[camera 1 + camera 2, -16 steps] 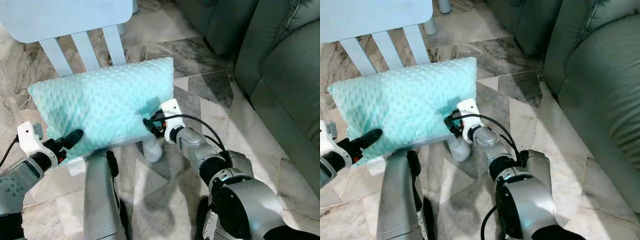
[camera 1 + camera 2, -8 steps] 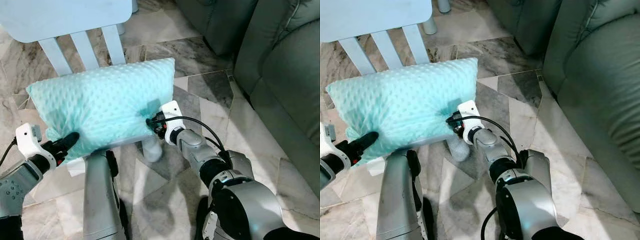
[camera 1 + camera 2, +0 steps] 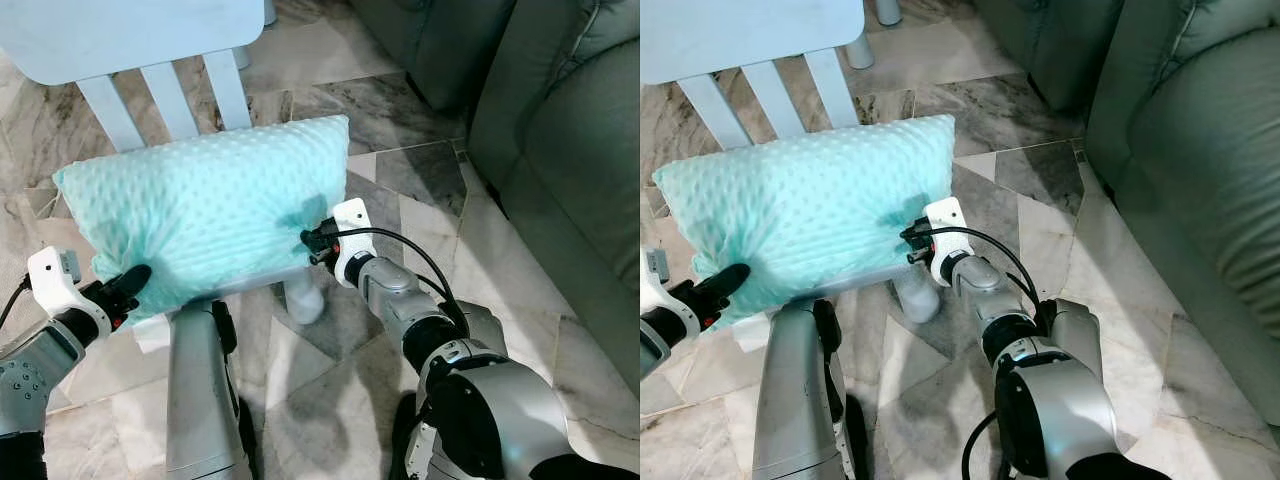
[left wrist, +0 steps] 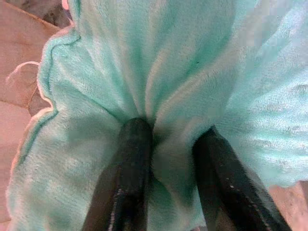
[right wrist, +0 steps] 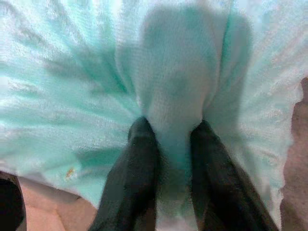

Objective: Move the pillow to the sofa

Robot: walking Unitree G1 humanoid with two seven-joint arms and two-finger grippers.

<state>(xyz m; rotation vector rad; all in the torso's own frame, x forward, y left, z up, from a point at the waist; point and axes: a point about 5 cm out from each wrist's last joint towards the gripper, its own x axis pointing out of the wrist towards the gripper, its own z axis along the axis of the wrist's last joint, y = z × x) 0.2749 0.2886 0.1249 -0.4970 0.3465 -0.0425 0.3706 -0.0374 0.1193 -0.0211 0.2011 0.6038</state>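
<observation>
Nearest the camera: the robot's silver arms and legs, over a marble-patterned floor (image 3: pixel 330 370).

Left tool (image 3: pixel 128 285): reaches in from the lower left. In the left wrist view, both black fingers (image 4: pixel 126 178) are pressed into a bunched fold of teal fabric, narrow gap, cloth pinched between them. Left tool is holding the pillow at its lower left corner.

Right tool (image 3: pixel 312 243): comes in from the lower right on a silver arm with a black cable looping over the wrist. In the right wrist view, the two fingers (image 5: pixel 137 178) are close together with a ridge of fabric gathered between them. Right tool is holding the pillow at its lower right edge.

Pillow (image 3: pixel 210 210): teal, dimpled texture, held between the two tools in front of the robot's chest, long side roughly level, fabric puckered at both grip points. A pale chair leg (image 3: pixel 303 300) stands on the floor just below the right grip.

Behind the pillow: pale blue chair (image 3: pixel 150 60), slats visible just past the pillow's top edge.

Far right: grey-green sofa (image 3: pixel 560 130), apart from the pillow, bare floor between them. Pillow not yet on the sofa.
</observation>
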